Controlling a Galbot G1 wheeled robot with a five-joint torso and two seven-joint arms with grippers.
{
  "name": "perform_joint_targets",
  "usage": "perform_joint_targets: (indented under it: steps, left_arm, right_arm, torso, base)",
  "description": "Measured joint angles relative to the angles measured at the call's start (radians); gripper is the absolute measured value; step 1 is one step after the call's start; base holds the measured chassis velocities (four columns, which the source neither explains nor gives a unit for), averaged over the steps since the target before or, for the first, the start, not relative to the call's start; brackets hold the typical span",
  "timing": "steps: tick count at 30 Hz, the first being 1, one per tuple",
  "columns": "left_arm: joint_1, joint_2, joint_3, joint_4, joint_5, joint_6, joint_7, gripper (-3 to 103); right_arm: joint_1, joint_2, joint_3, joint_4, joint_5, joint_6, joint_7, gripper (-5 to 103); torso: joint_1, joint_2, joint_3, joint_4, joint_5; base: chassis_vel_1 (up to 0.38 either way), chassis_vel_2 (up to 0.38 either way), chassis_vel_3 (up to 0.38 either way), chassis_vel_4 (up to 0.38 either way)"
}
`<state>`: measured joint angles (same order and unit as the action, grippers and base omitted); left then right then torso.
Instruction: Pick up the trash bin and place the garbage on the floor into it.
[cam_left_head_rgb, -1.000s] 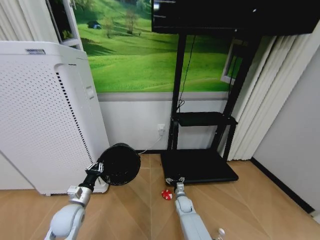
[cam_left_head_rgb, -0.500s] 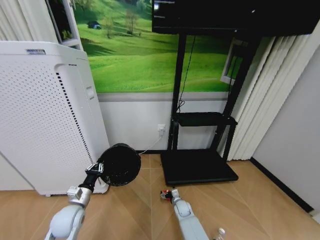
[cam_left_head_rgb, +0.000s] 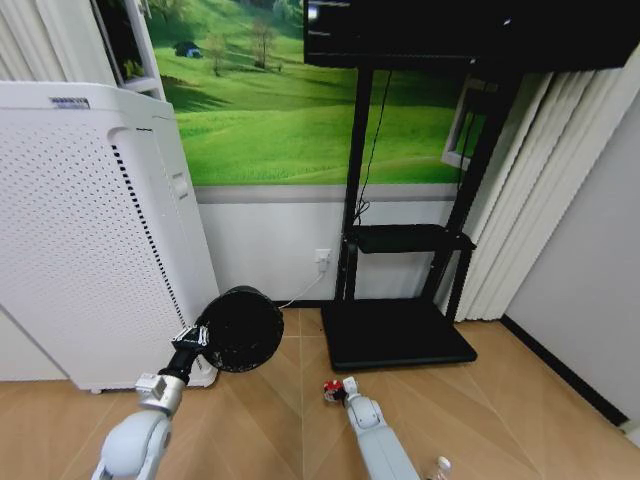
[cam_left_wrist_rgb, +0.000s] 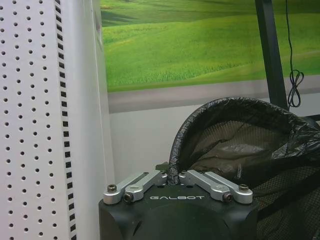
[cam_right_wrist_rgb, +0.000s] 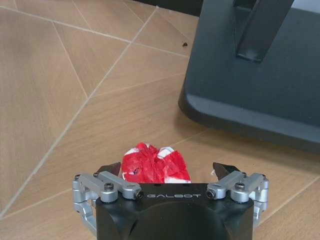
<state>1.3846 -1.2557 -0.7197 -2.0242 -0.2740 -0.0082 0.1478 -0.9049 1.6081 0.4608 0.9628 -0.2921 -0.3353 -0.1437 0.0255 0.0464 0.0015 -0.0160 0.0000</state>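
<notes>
My left gripper (cam_left_head_rgb: 190, 338) is shut on the rim of the trash bin (cam_left_head_rgb: 241, 329), a small black round mesh basket with a black liner, held off the floor and tipped on its side. In the left wrist view the fingers (cam_left_wrist_rgb: 145, 179) pinch the bin's rim (cam_left_wrist_rgb: 180, 135). My right gripper (cam_left_head_rgb: 338, 389) is low over the floor and open. A red-and-white wrapper (cam_right_wrist_rgb: 156, 167), one piece of the garbage, lies between its fingertips (cam_right_wrist_rgb: 108, 169). A small bottle (cam_left_head_rgb: 440, 466) lies on the floor at the view's lower edge.
A tall white perforated cabinet unit (cam_left_head_rgb: 90, 230) stands close on the left of the bin. The black base of a screen stand (cam_left_head_rgb: 396, 334) (cam_right_wrist_rgb: 260, 90) lies just beyond the wrapper. Wooden floor (cam_left_head_rgb: 270, 420) spreads between the arms.
My right gripper has drawn back and sunk to the floor, coming round the red-and-white wrapper. The left arm and the bin have held still.
</notes>
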Motion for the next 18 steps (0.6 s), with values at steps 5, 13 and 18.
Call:
perform_joint_targets:
  steps: [5,13,18]
  left_arm:
    - [0.002,0.002,-0.007,-0.004,-0.005,0.0,0.002,3]
    - [0.003,0.005,-0.01,-0.008,-0.011,0.0,0.005,3]
    - [0.004,0.007,-0.016,-0.012,-0.016,-0.001,0.006,3]
  right_arm:
    - [0.009,0.0,0.0,-0.034,0.004,0.004,0.013,100]
    - [0.02,0.0,-0.006,-0.092,0.005,0.041,0.045,100]
    - [0.026,0.0,-0.006,-0.111,0.007,0.063,0.06,100]
  torso:
    - [0.0,0.0,0.0,0.0,0.0]
    - [0.0,0.0,0.0,0.0,0.0]
    - [0.0,0.0,0.0,0.0,0.0]
  base:
    - [0.0,0.0,0.0,0.0]
    - [0.0,0.0,0.0,0.0]
    - [0.0,0.0,0.0,0.0]
